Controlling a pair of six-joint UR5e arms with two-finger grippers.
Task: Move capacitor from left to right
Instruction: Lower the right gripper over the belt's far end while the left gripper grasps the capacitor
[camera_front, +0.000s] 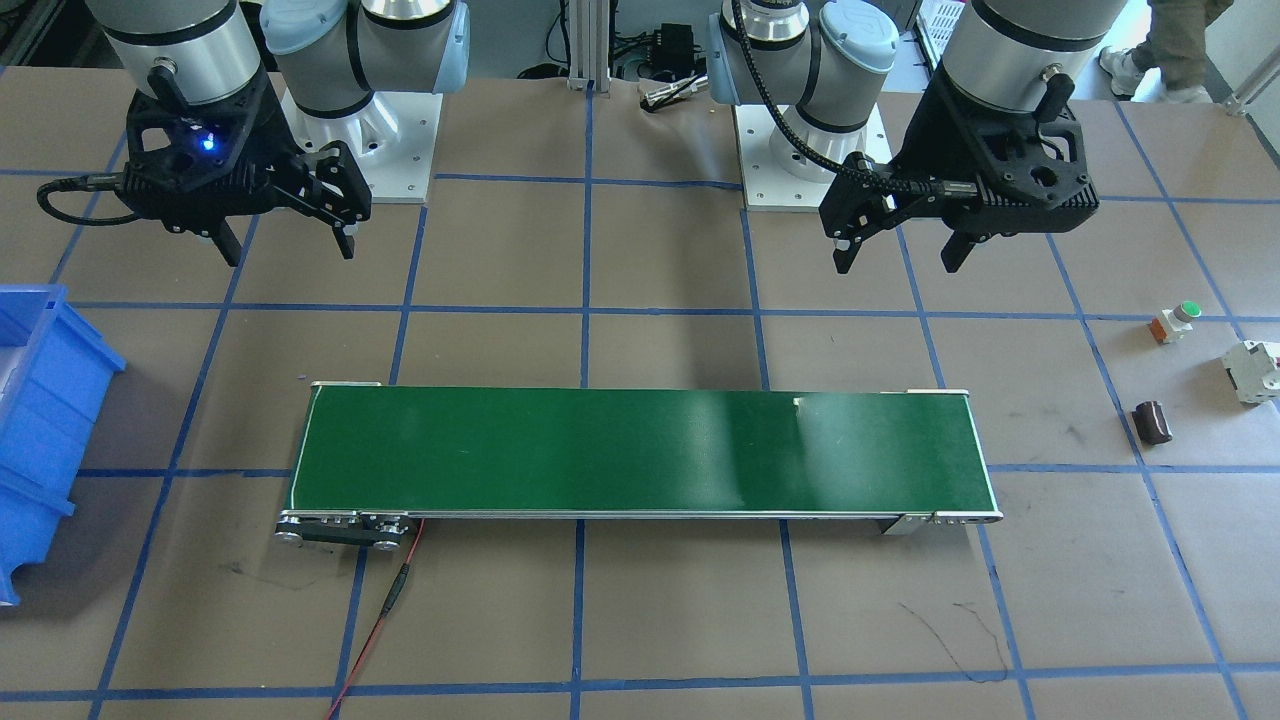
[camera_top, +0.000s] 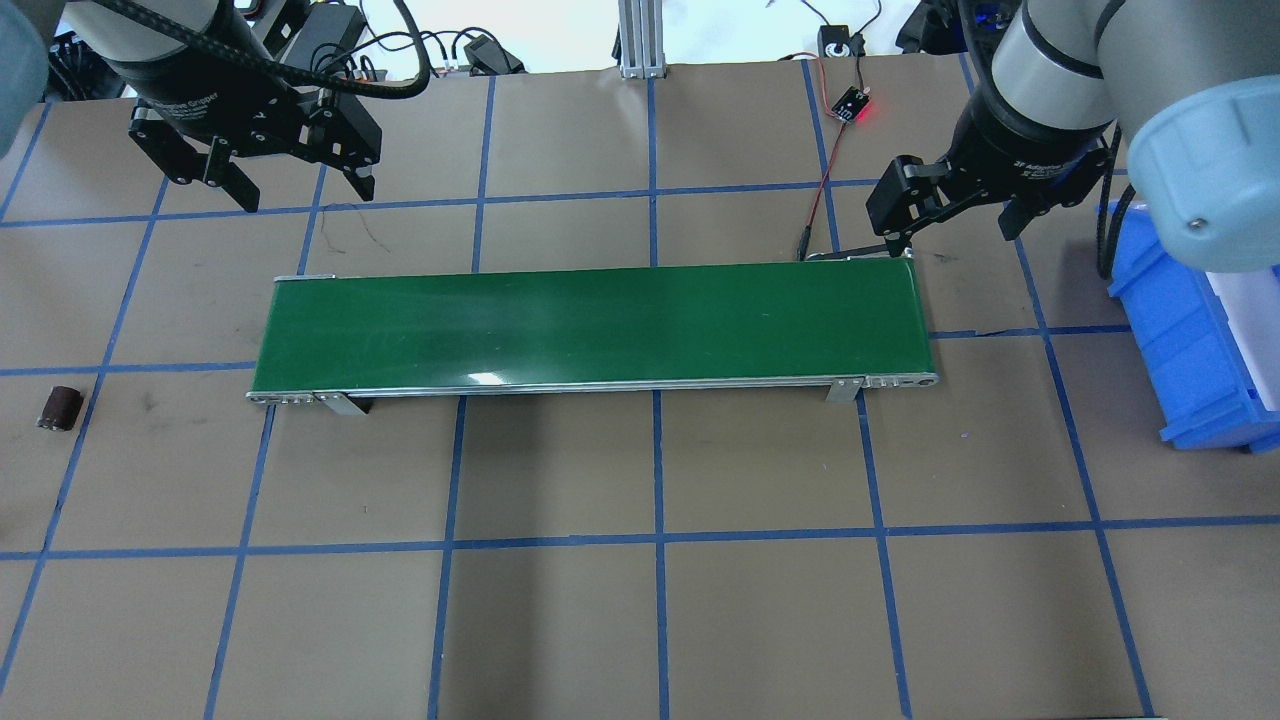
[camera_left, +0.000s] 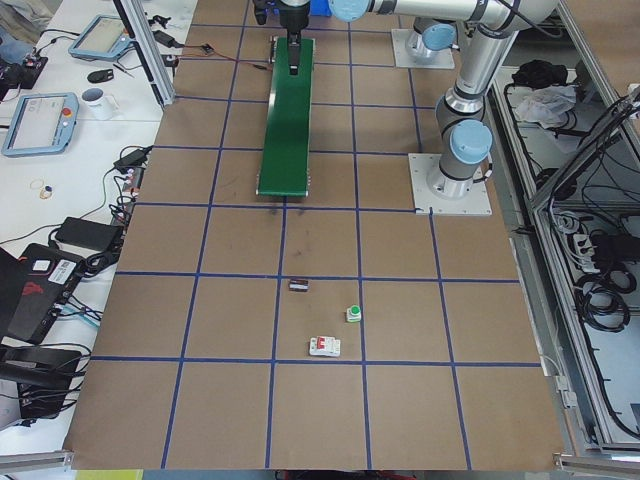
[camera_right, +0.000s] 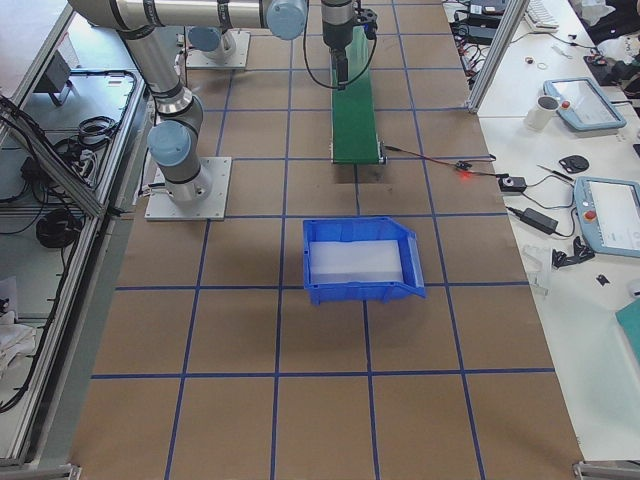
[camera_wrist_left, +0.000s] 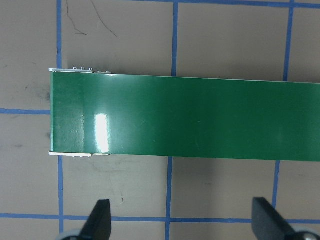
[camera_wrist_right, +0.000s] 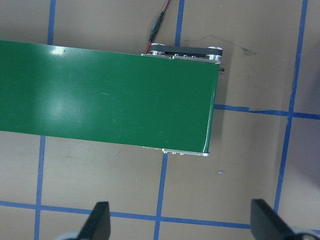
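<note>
The capacitor (camera_front: 1153, 421) is a small dark brown cylinder lying on its side on the brown table, well off the robot's left end of the green conveyor belt (camera_front: 640, 450). It also shows in the overhead view (camera_top: 58, 408) and the exterior left view (camera_left: 298, 286). My left gripper (camera_front: 899, 262) is open and empty, hanging above the table behind the belt's left end, far from the capacitor. My right gripper (camera_front: 290, 252) is open and empty behind the belt's other end. The wrist views show each gripper's open fingertips (camera_wrist_left: 100, 217) (camera_wrist_right: 100, 217) and the belt, not the capacitor.
A small part with a green button (camera_front: 1176, 320) and a white breaker-like block (camera_front: 1255, 370) lie near the capacitor. A blue bin (camera_top: 1200, 340) stands on the table at the robot's right. A red-black cable (camera_top: 815, 215) runs to the belt's right end.
</note>
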